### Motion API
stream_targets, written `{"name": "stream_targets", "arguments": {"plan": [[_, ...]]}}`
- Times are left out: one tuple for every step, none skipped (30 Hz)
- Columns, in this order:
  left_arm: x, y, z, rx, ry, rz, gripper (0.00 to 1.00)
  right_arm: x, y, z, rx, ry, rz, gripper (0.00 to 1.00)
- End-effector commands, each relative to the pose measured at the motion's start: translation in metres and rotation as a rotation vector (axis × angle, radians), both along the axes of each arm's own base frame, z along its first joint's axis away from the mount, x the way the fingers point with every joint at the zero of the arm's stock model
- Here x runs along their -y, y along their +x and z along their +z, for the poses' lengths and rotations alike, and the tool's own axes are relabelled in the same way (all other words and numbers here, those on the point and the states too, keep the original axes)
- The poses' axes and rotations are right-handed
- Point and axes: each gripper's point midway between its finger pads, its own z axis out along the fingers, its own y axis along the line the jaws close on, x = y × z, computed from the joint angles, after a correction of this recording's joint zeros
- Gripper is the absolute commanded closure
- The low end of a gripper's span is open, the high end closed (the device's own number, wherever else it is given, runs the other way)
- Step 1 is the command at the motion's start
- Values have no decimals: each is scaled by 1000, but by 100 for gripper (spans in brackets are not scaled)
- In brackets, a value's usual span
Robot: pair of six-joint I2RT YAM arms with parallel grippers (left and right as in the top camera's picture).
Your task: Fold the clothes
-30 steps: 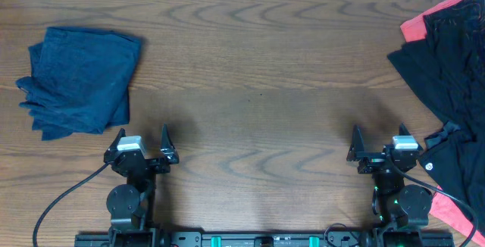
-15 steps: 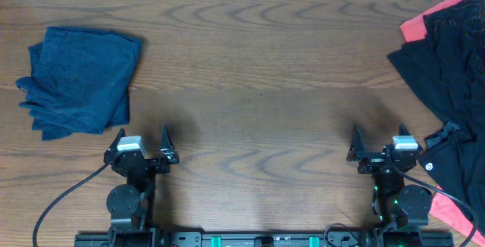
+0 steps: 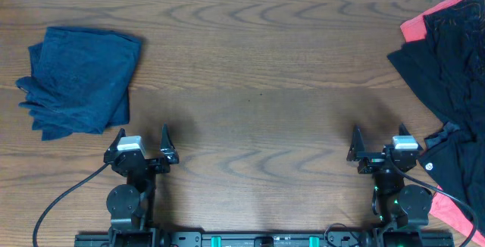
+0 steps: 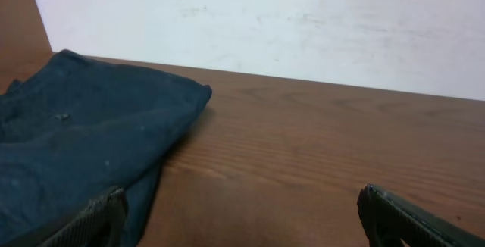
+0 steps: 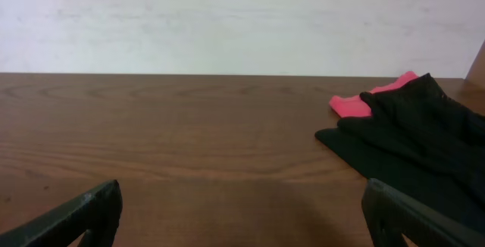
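A folded dark navy-blue garment lies at the far left of the table; it also shows in the left wrist view. A heap of black clothes over a coral-red one lies at the right edge; the right wrist view shows the black cloth and the coral-red piece. My left gripper is open and empty near the front edge, right of the navy garment. My right gripper is open and empty, left of the black heap.
The brown wooden table spreads between the two piles. Black cables run from both arm bases at the front edge. A white wall lies beyond the table's far edge.
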Motion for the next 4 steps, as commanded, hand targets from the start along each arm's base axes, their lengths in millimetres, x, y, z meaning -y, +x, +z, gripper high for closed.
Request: {"name": "stream_targets", "arguments": {"plan": [[-2, -1, -17, -56, 18, 11, 2, -3, 0, 0, 1, -6, 17, 1], [-2, -1, -17, -56, 18, 11, 2, -3, 0, 0, 1, -6, 16, 1], [-2, -1, -17, -56, 18, 11, 2, -3, 0, 0, 1, -6, 16, 1], [-2, -1, -17, -56, 18, 11, 2, -3, 0, 0, 1, -6, 17, 1]]}}
